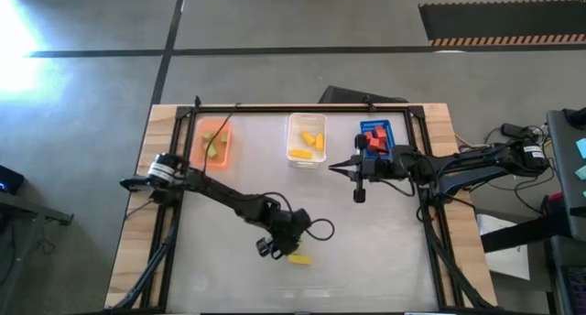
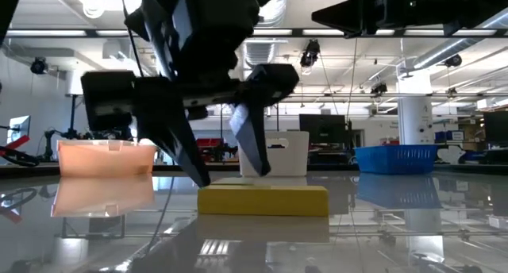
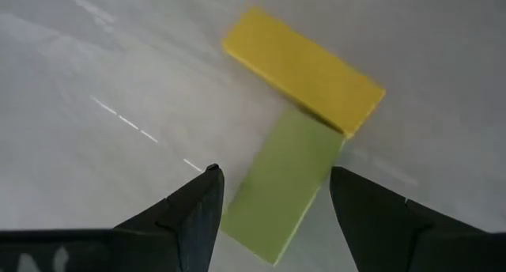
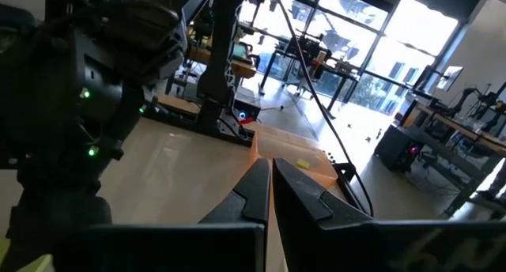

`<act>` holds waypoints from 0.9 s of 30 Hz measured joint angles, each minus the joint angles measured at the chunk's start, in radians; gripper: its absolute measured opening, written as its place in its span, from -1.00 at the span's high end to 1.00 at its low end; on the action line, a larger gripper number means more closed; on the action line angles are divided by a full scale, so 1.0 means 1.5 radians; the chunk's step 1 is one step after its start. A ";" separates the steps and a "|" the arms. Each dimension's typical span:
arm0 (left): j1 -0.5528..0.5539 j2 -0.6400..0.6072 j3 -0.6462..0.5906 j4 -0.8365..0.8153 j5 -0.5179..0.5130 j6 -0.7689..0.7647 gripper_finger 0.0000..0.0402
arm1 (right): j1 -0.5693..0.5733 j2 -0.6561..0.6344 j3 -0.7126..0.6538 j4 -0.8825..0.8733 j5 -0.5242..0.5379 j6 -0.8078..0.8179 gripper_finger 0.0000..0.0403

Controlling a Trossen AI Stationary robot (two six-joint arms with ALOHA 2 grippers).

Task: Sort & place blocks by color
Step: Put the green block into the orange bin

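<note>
Yellow block [image 3: 304, 69] and light green block [image 3: 281, 185] lie touching on the bare table [image 1: 366, 251], near its front middle; left gripper [image 3: 273, 213] spread over the green one.
Probably light, rigid, smooth: pinch across green's long sides at mid-length. Right gripper [image 4: 269, 194], fingers pressed together, waits beside the blue bin [image 1: 377, 139].
</note>
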 joint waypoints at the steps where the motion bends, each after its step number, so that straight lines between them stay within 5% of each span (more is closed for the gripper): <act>1: 0.003 0.003 0.000 -0.001 0.001 0.005 -0.07 | 0.000 0.000 0.000 0.000 0.000 0.000 0.95; 8: 0.012 0.018 -0.001 0.012 0.032 0.006 0.00 | 0.000 0.000 0.000 -0.007 0.000 0.000 0.96; 17: 0.013 0.018 -0.001 0.013 0.038 0.001 0.47 | 0.000 0.000 0.000 -0.006 0.000 0.007 0.96; 27: 0.013 0.009 -0.003 0.002 -0.014 -0.036 0.47 | 0.000 0.000 0.000 -0.007 0.000 0.015 0.96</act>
